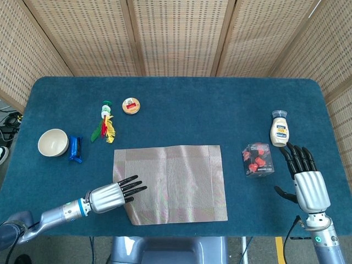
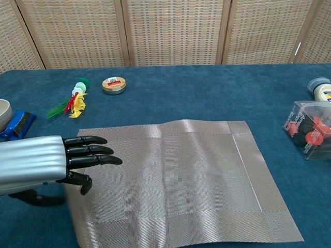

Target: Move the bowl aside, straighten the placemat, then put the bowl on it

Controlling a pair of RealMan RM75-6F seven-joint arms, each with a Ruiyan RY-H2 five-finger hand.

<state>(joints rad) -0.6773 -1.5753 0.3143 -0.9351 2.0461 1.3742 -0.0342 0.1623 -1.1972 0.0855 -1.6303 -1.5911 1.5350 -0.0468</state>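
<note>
Currently our left hand (image 1: 113, 194) lies flat, fingers spread, holding nothing, on the placemat's (image 1: 176, 181) near-left edge, bowl (image 1: 53, 142) well beyond it to its left; sliding fingers could rumple or re-skew the mat.

Legible txt on the clear box at right.
</note>
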